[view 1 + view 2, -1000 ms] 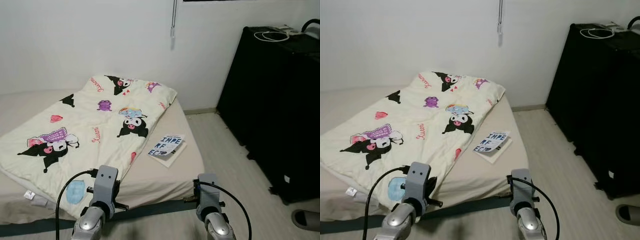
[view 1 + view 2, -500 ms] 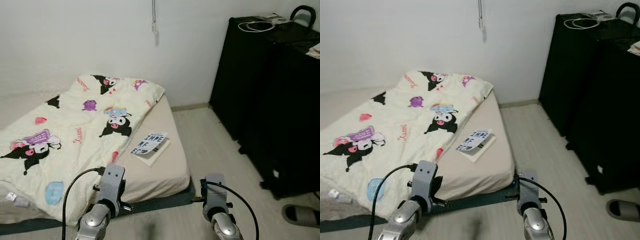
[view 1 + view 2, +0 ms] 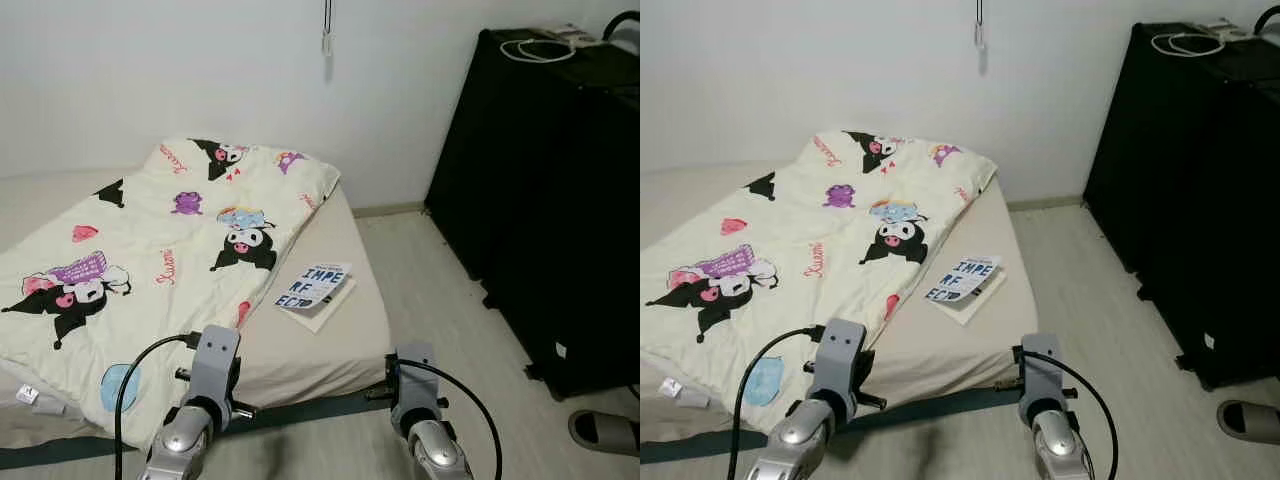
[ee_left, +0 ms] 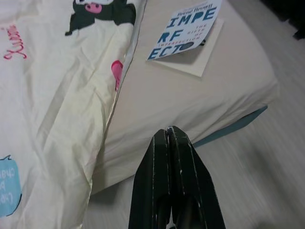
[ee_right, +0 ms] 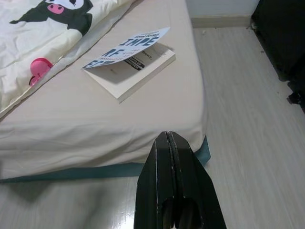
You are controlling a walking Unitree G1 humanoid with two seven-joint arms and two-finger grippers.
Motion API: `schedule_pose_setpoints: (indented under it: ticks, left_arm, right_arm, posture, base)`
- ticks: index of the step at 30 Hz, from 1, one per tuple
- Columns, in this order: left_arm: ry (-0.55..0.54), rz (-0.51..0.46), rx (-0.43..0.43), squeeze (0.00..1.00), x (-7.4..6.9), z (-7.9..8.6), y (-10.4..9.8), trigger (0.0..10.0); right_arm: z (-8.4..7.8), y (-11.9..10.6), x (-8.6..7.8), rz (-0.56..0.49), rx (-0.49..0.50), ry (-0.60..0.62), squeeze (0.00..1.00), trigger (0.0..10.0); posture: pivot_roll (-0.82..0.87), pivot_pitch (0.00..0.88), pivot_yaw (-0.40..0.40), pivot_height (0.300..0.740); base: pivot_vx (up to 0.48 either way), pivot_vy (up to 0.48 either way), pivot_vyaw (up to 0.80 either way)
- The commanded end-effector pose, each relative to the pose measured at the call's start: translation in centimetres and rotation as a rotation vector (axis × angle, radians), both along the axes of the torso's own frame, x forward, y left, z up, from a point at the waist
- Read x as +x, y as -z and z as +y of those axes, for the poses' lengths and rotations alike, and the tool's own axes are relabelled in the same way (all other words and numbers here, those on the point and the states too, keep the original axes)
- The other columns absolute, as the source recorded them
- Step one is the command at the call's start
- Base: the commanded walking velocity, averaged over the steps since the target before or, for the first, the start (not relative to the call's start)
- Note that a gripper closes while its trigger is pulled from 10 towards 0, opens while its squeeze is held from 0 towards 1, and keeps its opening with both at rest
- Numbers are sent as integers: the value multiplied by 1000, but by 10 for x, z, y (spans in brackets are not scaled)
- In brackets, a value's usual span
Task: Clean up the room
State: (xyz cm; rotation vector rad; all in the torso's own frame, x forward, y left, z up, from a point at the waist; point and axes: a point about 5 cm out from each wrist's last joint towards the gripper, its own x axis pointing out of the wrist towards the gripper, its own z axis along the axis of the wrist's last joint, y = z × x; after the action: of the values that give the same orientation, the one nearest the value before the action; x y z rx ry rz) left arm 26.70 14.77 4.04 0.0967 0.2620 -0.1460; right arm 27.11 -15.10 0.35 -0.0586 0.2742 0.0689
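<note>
Here, a cream quilt printed with black-and-pink cartoon characters (image 3: 170,250) lies spread over the left of a low beige mattress (image 3: 330,345), and just beside its right edge rests a white paperback book with bold blue lettering, its cover lifted (image 3: 313,290). The left gripper (image 4: 169,143) and right gripper (image 5: 167,145) both hang low before the mattress's near edge, each with its fingers pressed together on nothing. Right of the bed runs pale wood-plank flooring (image 3: 450,310), then a tall black cabinet (image 3: 560,200) against the white wall, a white cable (image 3: 535,48) on top and a grey slipper (image 3: 603,432) by its foot.
</note>
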Motion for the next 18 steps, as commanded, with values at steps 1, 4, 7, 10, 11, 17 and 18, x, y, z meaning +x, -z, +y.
schedule_pose_setpoints:
  ticks: [1, 4, 7, 10, 11, 17, 18]
  left_arm:
    - [5, -3, 4, 0, -4, -1, 1, 10000]
    - [16, -11, 2, 0, -4, -1, 1, 10000]
    - [20, -27, -12, 0, -4, -2, -2, 10000]
    - [19, -39, -19, 0, -3, -2, -4, 10000]
    - [17, -43, -25, 0, -3, -2, -4, 10000]
    - [9, -57, -52, 0, -3, -1, -6, 10000]
    - [8, -57, -53, 0, -3, -2, -6, 10000]
  right_arm:
    - [1, 3, -4, 20, 13, -4, 0, 10000]
    - [2, 3, -3, 19, 15, -15, 0, 10000]
    - [2, 2, -3, 19, 18, -24, 0, 10000]
    - [2, 2, -3, 21, 21, -29, 0, 10000]
    - [2, 3, -3, 22, 21, -33, 0, 10000]
    - [1, 3, -3, 26, 21, -41, 0, 10000]
    - [1, 3, -3, 26, 21, -42, 0, 10000]
  posture:
    - [-41, 106, 9, 737]
    - [-41, 104, 8, 737]
    - [-44, 102, 6, 737]
    - [-44, 102, 5, 737]
    - [-44, 99, 4, 737]
    - [-44, 92, 2, 737]
    - [-45, 92, 3, 737]
  base:
    - [0, 0, 0]
    - [0, 0, 0]
    - [0, 0, 0]
    - [0, 0, 0]
    - [281, 0, 0]
    - [391, 0, 0]
    - [469, 0, 0]
